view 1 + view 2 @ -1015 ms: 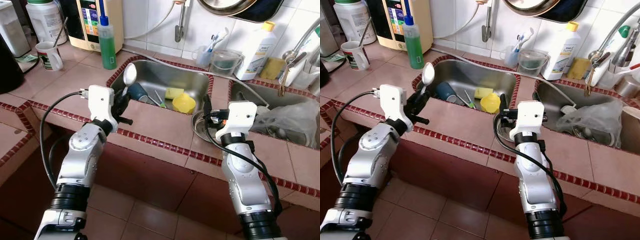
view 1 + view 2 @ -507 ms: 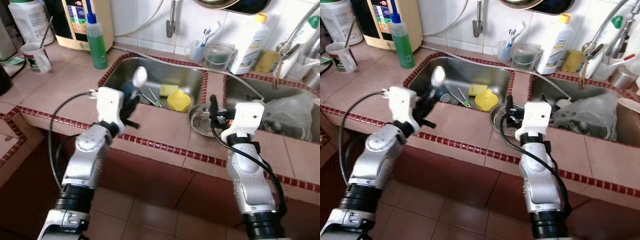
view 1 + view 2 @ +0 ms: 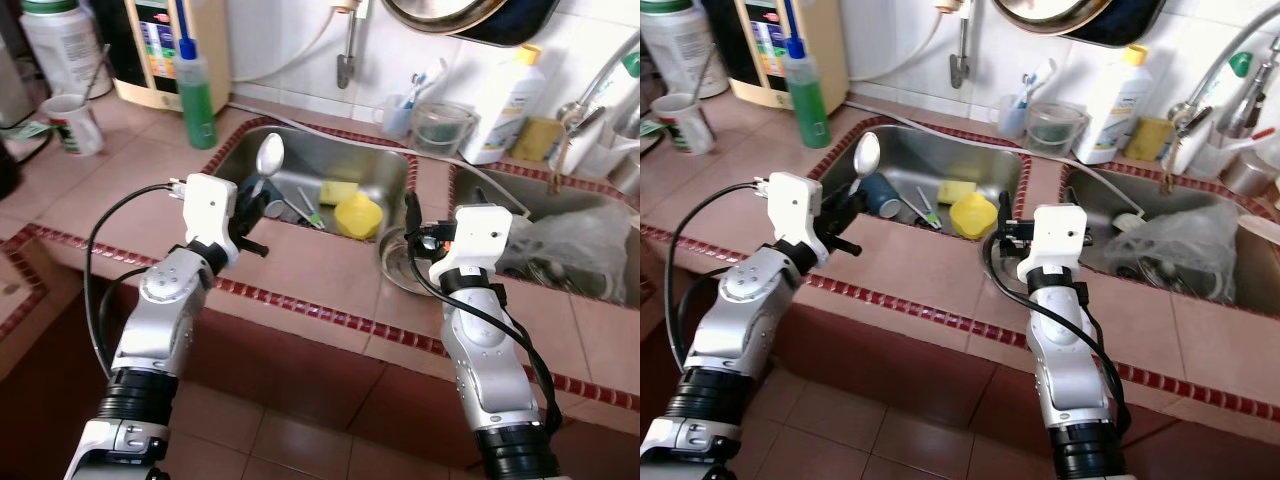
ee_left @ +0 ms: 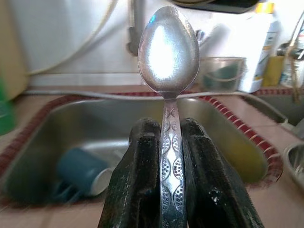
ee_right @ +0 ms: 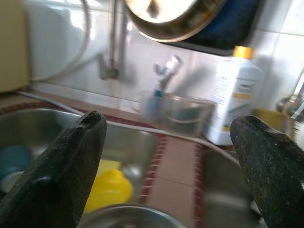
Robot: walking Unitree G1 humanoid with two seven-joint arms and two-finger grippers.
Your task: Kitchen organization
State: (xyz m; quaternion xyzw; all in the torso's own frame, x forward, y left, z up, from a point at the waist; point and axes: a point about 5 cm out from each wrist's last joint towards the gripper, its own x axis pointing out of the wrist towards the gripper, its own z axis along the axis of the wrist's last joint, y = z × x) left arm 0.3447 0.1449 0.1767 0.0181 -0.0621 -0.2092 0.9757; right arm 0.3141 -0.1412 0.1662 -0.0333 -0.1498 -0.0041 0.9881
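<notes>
Underfoot lies a reddish tile floor (image 3: 300, 440), and ahead a counter (image 3: 300, 265) of pink-brown tiles edged with a dark red mosaic strip runs against a white tiled wall. 2 steel sinks are set into the counter; the left sink (image 3: 300, 160) serves as the landmark.

Just in front of that sink's near rim, the left end effector (image 3: 252, 205) grips 1 metal spoon (image 4: 168, 52), its 2 black fingers (image 4: 137, 190) pressed against the patterned handle. The spoon stands nearly upright, long axis vertical, bowl at the top above the sink and facing the wrist camera, handle pointing down between the fingers.

Inside the left sink lie 1 blue mug (image 4: 78, 173) on its side, 1 yellow sponge (image 3: 335, 190), 1 yellow cup (image 3: 357, 213) and a green-handled utensil. Behind the sink's left corner stands 1 green soap bottle (image 3: 196, 90); farther left sits 1 white mug (image 3: 75, 122). Behind its right corner stand a cup of toothbrushes and 1 clear container (image 3: 440, 125), with 1 white bottle (image 3: 510, 100) beyond.

To the sink's right, a steel bowl (image 3: 400, 262) rests on the counter, and the right end effector (image 3: 412, 215) hovers over it with its 2 fingers spread wide apart, holding nothing. The right sink (image 3: 560, 220) holds a crumpled plastic bag.
</notes>
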